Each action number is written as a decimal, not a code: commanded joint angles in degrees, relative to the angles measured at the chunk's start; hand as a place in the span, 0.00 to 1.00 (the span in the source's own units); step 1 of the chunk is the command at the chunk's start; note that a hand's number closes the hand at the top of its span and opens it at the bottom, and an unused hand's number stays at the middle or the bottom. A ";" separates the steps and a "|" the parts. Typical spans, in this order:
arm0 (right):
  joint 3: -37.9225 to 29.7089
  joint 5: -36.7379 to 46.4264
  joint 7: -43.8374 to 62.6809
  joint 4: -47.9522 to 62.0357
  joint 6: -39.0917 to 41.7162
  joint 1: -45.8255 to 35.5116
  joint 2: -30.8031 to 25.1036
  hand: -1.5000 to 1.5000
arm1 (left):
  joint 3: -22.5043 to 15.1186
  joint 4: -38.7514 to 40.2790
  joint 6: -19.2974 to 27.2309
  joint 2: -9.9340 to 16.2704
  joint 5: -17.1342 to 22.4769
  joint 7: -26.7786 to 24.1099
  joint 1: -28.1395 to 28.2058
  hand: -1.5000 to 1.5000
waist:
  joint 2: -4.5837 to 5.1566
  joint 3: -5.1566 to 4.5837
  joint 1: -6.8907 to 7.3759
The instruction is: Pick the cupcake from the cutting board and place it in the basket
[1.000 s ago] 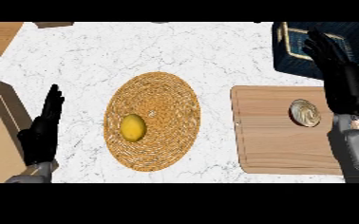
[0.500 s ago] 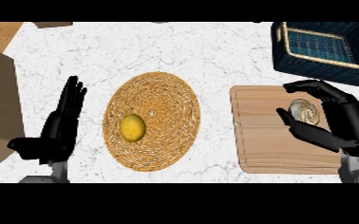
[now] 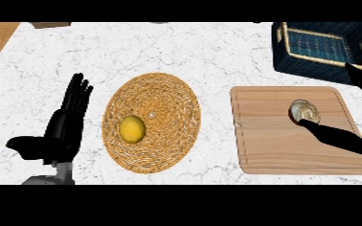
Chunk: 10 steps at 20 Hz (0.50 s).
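One cupcake (image 3: 305, 111), pale and swirled on top, sits at the upper right of one wooden cutting board (image 3: 283, 143) at the frame's right. One right hand (image 3: 338, 136) reaches in from the right edge, a dark finger touching the cupcake; whether it grips cannot be told. One woven mat (image 3: 159, 96) at centre holds one yellow fruit (image 3: 132, 129). One left hand (image 3: 65, 124) rests at lower left, fingers straight and close together.
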 commanded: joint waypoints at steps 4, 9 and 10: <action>-3.73 4.37 24.43 -7.82 17.07 0.61 -17.87 0.00 | -0.90 -1.77 0.96 -0.65 -0.93 0.04 2.26 0.50 | -0.17 -0.18 -0.07; -3.50 -9.24 37.18 -16.49 32.21 -2.68 -22.12 0.00 | -1.43 -5.73 1.68 0.18 -1.46 5.43 -0.44 0.50 | 0.04 0.18 0.71; -4.54 -12.69 39.78 -14.43 34.20 -7.43 -22.63 0.00 | -2.43 -3.58 1.51 -1.52 -1.94 3.20 -0.52 0.50 | 0.41 0.18 1.42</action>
